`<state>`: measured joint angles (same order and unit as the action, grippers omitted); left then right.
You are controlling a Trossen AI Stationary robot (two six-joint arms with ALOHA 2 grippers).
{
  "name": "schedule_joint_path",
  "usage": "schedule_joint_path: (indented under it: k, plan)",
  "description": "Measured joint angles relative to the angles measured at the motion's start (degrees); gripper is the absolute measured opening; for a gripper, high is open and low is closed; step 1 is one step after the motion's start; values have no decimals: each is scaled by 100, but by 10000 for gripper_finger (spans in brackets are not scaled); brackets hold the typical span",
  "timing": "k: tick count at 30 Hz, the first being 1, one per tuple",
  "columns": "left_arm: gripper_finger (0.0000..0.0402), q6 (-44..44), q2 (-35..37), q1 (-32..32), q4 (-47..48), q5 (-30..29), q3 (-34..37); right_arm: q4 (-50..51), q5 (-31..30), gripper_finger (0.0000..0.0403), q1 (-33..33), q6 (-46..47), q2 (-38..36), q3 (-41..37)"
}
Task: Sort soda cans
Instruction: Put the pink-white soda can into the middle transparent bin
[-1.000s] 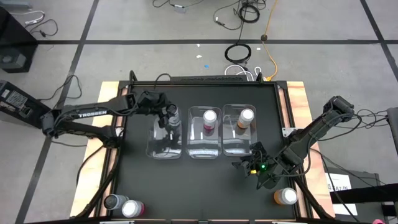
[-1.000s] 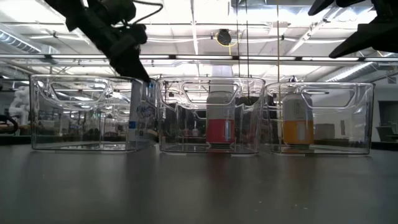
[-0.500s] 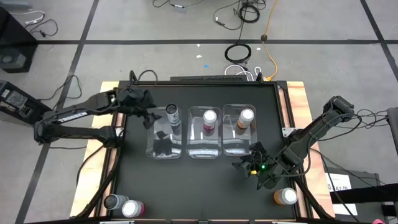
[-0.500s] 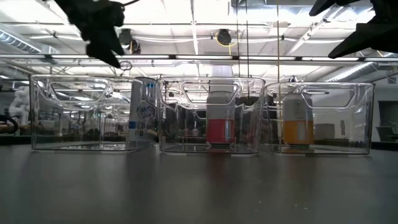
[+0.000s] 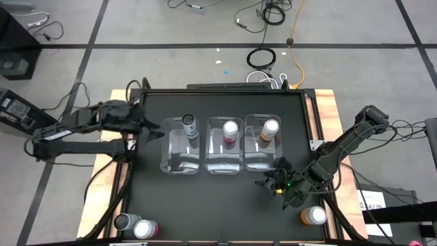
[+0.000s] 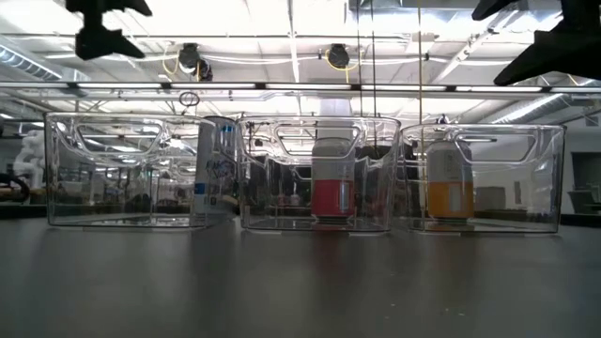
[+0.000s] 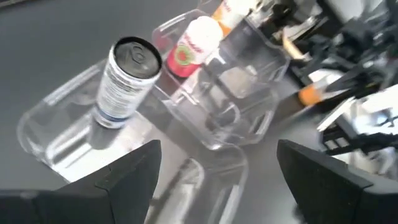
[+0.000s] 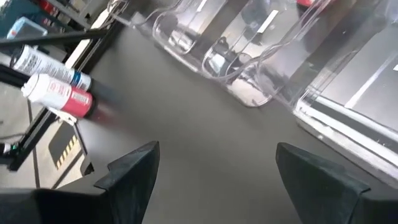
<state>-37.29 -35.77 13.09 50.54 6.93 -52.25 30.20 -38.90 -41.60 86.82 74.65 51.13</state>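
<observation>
Three clear bins stand in a row. A dark grey can [image 5: 189, 126] [image 7: 127, 81] stands upright in the left bin, a pink can [image 5: 230, 130] in the middle bin, an orange can [image 5: 270, 129] in the right bin. Near the table's near left corner stand another grey can [image 5: 125, 221] and another pink can [image 5: 145, 229]. A second orange can [image 5: 314, 216] stands at the near right. My left gripper [image 5: 156, 130] [image 7: 217, 180] is open, raised, just left of the left bin. My right gripper [image 5: 270, 183] [image 8: 214, 180] is open, in front of the right bin.
The left bin [image 5: 171, 160], the middle bin [image 5: 224, 164] and the right bin [image 5: 259, 162] sit side by side mid-table with tall clear walls. The black mat [image 5: 205, 212] lies between the bins and the near edge. Wooden table borders flank the mat.
My left gripper has drawn back from the grey can in the left bin, moving up and toward the table's left edge, clear of the bin. The can stays upright where it was. My right arm has kept still.
</observation>
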Motion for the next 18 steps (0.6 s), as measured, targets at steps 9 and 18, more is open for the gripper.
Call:
schedule_joint_path:
  k: [9, 18]
  plan:
    - [329, -1441, -154, -1476, -2, -958, -4, -32, 187, 313, -11, -300, 0, 0]
    - [329, -2440, -1316, -2970, -4, -1640, -2, -81, 342, 313, -13, -377, 0, 0]
